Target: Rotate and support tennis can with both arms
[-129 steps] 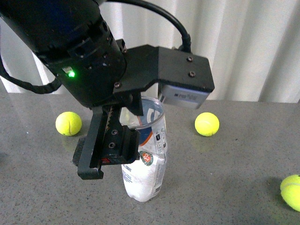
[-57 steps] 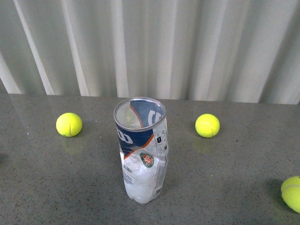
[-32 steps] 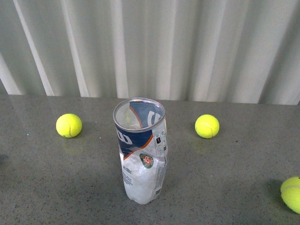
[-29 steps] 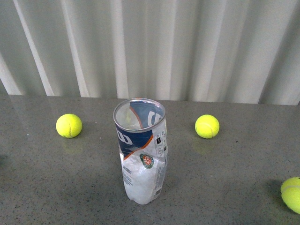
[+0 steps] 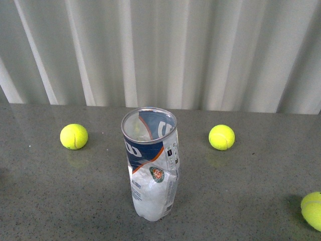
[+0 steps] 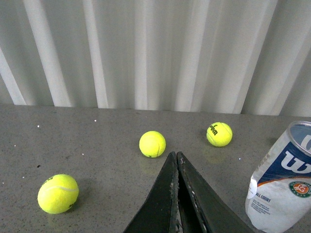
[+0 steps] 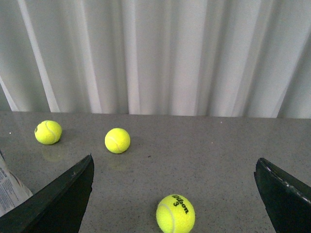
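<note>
A: Item one. We list the clear plastic tennis can with navy-blue label, orange stripe and metal rim (image 5: 150, 163). It stands upright on the grey speckled tabletop (image 5: 241, 191), open mouth up, with nothing touching it in the front view.

B: Agreed. We note its lower half looks crumpled and whitish. From the left wrist camera the same can (image 6: 284, 179) shows at the edge of the picture, apart from the left black gripper (image 6: 177, 160).

A: State of that gripper?

B: We record its two tapered fingers pressed together at the tips, nothing between them.

A: Item two, the right black gripper (image 7: 175, 194). We see its fingers spread wide, one at each side of the picture, pinching nothing. A sliver of the can (image 7: 10, 187) sits just beside one finger.

B: Item three, yellow felt tennis balls. In the front view, one (image 5: 73, 136) lies left of the can, one (image 5: 221, 137) right of it, both well apart from it, and a third (image 5: 312, 211) further right.

A: Behind the can, pale pleated curtain (image 5: 165, 50).
</note>
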